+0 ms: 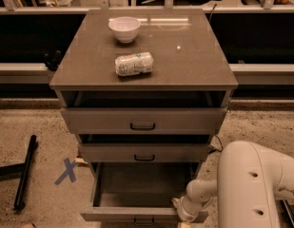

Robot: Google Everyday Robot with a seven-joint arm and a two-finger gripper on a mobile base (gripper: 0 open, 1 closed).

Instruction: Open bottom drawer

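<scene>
The bottom drawer [137,213] is the lowest of three grey-brown drawers and is pulled well out, its empty inside showing. Its small black handle [143,221] sits at the frame's bottom edge. The middle drawer [144,153] and top drawer [142,120] above it stand slightly ajar. My white arm [253,184] reaches in from the lower right. My gripper [181,216] is at the right end of the bottom drawer's front, low in the view and partly cut off by the frame edge.
A white bowl [124,29] and a lying crumpled can [134,63] rest on the cabinet top [184,56]. A black bar [24,172] and a blue X mark [67,170] lie on the speckled floor at left. A dark counter runs behind the cabinet.
</scene>
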